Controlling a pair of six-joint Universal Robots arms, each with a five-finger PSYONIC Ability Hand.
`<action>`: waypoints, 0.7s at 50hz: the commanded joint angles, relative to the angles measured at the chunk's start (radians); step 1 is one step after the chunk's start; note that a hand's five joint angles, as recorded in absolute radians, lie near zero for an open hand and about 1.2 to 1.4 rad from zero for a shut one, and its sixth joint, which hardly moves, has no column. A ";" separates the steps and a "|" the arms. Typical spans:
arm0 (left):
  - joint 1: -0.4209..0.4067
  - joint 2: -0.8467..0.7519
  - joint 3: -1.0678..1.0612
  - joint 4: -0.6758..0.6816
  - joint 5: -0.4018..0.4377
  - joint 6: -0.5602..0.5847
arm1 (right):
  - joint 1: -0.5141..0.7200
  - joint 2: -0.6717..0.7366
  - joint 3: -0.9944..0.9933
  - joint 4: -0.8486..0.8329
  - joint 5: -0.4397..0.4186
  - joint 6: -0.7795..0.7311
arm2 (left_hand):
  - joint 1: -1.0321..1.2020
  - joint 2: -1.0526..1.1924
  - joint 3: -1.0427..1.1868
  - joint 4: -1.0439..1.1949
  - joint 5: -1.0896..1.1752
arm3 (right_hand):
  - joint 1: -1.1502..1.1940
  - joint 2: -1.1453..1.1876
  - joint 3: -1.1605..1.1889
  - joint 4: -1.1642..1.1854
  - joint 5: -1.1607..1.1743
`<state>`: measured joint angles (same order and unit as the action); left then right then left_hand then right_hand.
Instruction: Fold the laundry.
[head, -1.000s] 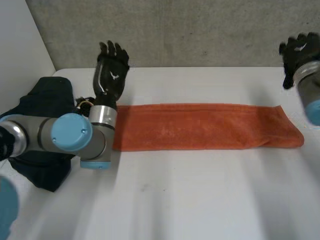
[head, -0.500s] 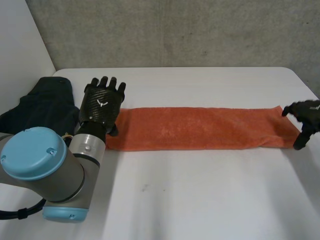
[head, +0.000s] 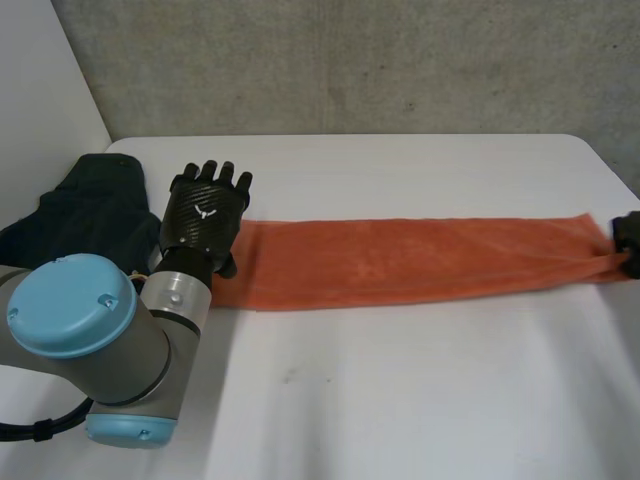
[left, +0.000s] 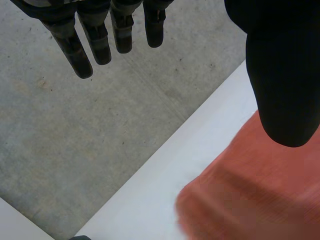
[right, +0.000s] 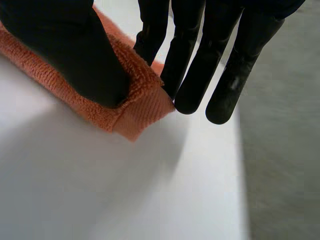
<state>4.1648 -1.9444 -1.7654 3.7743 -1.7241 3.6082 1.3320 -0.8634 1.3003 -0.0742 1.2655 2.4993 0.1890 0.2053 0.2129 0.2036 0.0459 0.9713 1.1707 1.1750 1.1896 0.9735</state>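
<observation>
Currently an orange towel (head: 420, 262) is laid out as a long strip across the white table (head: 400, 390). Its right-end corner is pinched by the right hand (head: 627, 233): in the right wrist view the thumb (right: 65, 55) is pressed onto the cloth, with the fingers (right: 192, 75) closed in behind it. The left hand (head: 205, 212) is held at the towel's left end with its digits straight and spread and nothing gripped. The towel is not touched by it. A dark garment (head: 85, 205) is bunched at the table's left edge, near the left hand.
</observation>
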 joint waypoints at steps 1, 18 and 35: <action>0.000 0.005 0.000 -0.001 -0.002 0.000 | -0.089 -0.025 -0.036 -0.016 0.075 -0.262 | -0.015 -0.031 -0.038 -0.029 -0.046 | 0.425 0.226 0.221 0.207 0.248; -0.003 0.022 -0.002 -0.008 -0.008 0.000 | 0.401 -0.161 -0.050 -0.156 0.013 -0.381 | -0.015 -0.031 -0.038 -0.029 -0.046 | 0.425 0.226 0.221 0.207 0.248; -0.008 0.027 0.001 -0.008 -0.008 -0.002 | 0.918 0.096 -0.095 -0.145 -0.189 -0.341 | -0.015 -0.031 -0.038 -0.029 -0.046 | 0.425 0.226 0.221 0.207 0.248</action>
<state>4.1628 -1.9139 -1.7671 3.7651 -1.7319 3.6064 2.1599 -0.8882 1.2344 -0.2276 1.0965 2.1543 0.1890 0.2053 0.2129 0.2036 0.0460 0.9815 1.1707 1.1841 1.1906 0.9739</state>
